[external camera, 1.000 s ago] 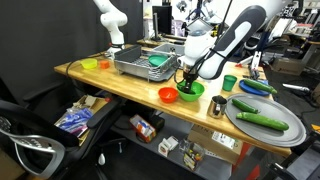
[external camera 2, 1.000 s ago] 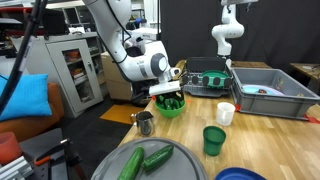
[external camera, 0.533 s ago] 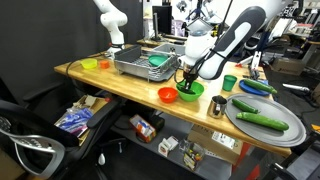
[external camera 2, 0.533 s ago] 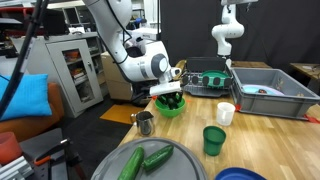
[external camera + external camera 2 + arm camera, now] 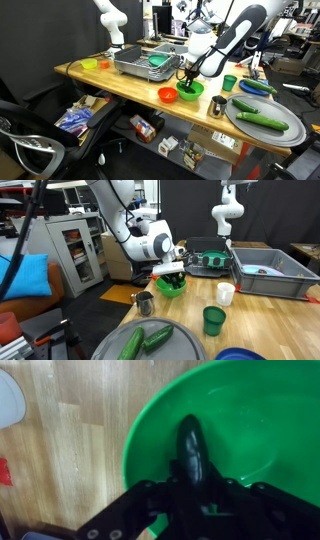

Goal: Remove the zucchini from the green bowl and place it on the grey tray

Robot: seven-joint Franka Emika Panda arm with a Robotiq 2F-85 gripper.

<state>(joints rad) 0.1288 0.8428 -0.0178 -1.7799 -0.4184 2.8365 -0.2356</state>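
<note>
Zucchini [image 5: 190, 445] between end effector [image 5: 200, 482] jaws

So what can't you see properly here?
- Wrist view: the zucchini is dark, blurry; its lower end merges with the gripper, so its grip is unclear.
- Exterior view: the gripper hides the inside of the green bowl.
- Exterior view: the bottom edge cuts off the grey tray.

Green bowl [image 5: 250, 420]: bright green, unpatterned; zucchini [image 5: 192, 445] dark green, near black; hand [image 5: 197, 485] black. Table [image 5: 70, 440]: pale wood, straight grain. Grey tray [image 5: 245, 128]: plain grey, vegetables [image 5: 262, 120] on it dark green; bowl [image 5: 168, 95] left of green bowl: orange-red.
</note>
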